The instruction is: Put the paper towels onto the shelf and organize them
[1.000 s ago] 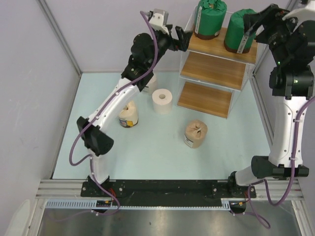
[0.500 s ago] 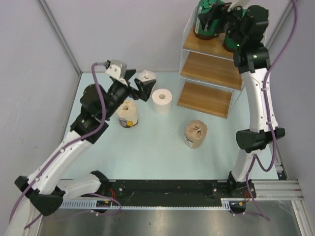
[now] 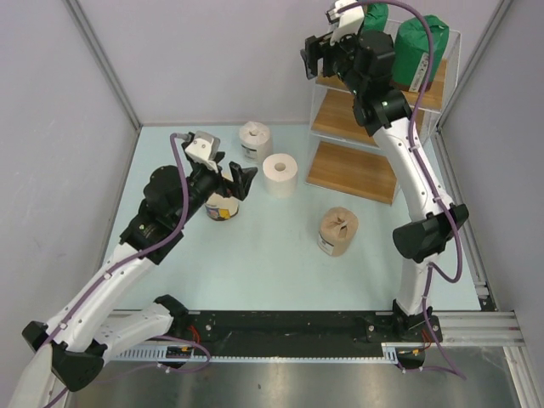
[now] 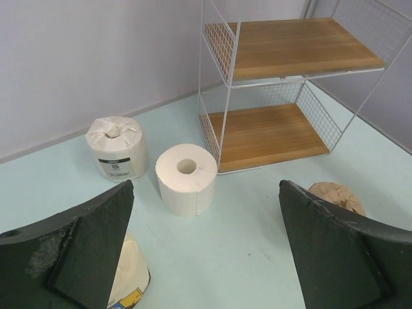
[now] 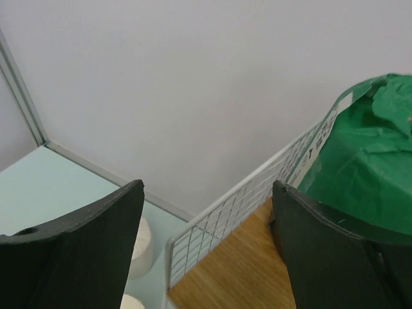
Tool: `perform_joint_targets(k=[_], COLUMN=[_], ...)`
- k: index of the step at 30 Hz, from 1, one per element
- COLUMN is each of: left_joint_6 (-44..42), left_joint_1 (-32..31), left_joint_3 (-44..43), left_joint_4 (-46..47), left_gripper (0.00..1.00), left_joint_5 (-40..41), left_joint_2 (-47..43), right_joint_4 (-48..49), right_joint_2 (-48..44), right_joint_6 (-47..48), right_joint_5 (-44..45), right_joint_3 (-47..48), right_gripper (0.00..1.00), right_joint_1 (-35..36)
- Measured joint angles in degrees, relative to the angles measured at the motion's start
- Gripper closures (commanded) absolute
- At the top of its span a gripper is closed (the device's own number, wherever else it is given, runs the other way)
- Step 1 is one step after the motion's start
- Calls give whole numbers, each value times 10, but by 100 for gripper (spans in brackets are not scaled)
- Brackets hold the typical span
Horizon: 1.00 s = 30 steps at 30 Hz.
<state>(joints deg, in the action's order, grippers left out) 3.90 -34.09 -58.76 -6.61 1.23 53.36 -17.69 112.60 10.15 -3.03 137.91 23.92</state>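
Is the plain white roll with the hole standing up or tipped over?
Standing up: the white roll sits on its flat end, hole facing up.

Lab cell: grey panelled walls (image 3: 51, 127), aluminium rail (image 3: 476, 325)

From above, the right arm (image 3: 399, 144) is covering most of the far-left green-wrapped roll (image 3: 375, 14) on the shelf's (image 3: 353, 170) top board. In the left wrist view, the black fingers (image 4: 71, 257) are hiding parts of the cream roll (image 4: 135, 273) and the tan roll (image 4: 331, 192).
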Motion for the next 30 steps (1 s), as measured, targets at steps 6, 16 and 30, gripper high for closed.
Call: perform_joint_targets(k=[6, 16, 30], left_joint_6=[0, 2, 21], left_joint_1=[2, 2, 2], left_joint_3=[0, 15, 34], left_joint_4=[0, -2, -19], left_gripper=[0, 0, 0], left_joint_5=[-1, -17, -26], left_joint_2=[-9, -20, -70], right_joint_4=[36, 85, 118], right_joint_2=[-35, -113, -273], right_joint_6=[20, 11, -18], right_joint_5=[33, 78, 224], right_joint_3=[-58, -87, -180], right_gripper=[15, 15, 15], right_joint_1=[6, 9, 6])
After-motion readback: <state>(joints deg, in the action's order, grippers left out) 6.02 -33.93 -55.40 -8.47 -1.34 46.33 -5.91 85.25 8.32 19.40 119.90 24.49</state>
